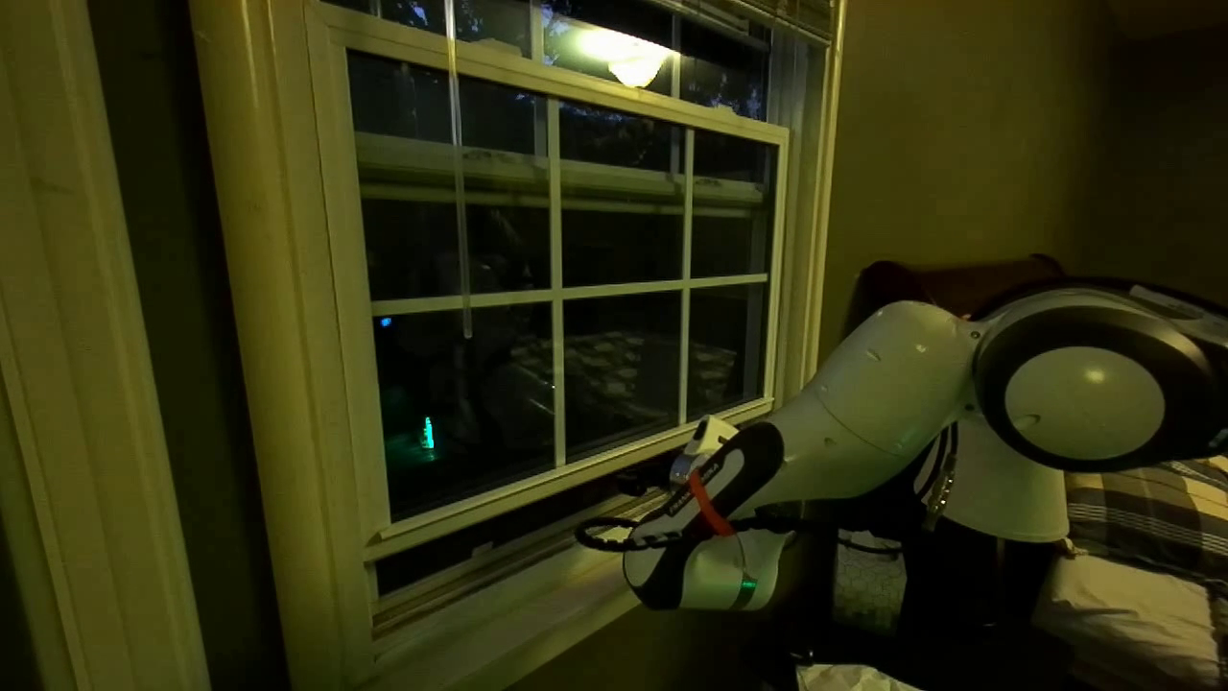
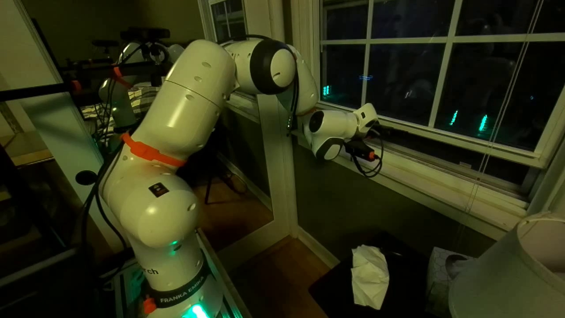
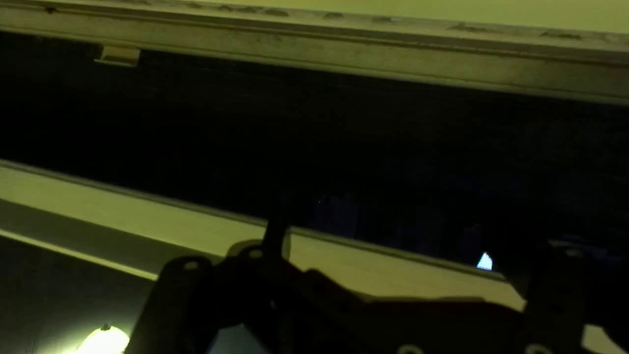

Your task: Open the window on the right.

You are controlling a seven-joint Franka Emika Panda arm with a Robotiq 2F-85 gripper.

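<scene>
"Dim greenish light is cast over the wall (image 1: 959, 144). Where is the window (image 1: 556, 288) to be found?"

"Directly above the sill (image 1: 518, 624). Its rail (image 3: 363, 268) is raised off the sill and a dark gap is left between, so the job may be judged partly done."

"And the gripper (image 3: 413, 243)?"

"Its fingers (image 3: 276, 241) are seen spread in the wrist view, with nothing clasped between them. They are held above the sill, beside the rail; whether the rail is touched cannot be told."

"What might go wrong?"

"If the rail is pushed by one finger's edge alone, support could be lost and the window dropped toward the sill. Since the gripper is placed off the sill's middle, the window might be lifted crooked and jammed. The cable (image 2: 370, 176), looped in front of the sill, could be snagged on it."

"What is poorly seen?"

"The fingers are half swallowed by the gap's blackness. In an exterior view the gripper is mostly covered by the arm (image 1: 863, 413). The window's top is cut off in both exterior views. In the wrist view, a pale fleck (image 3: 484, 261) opposite the sill cannot be identified."
</scene>
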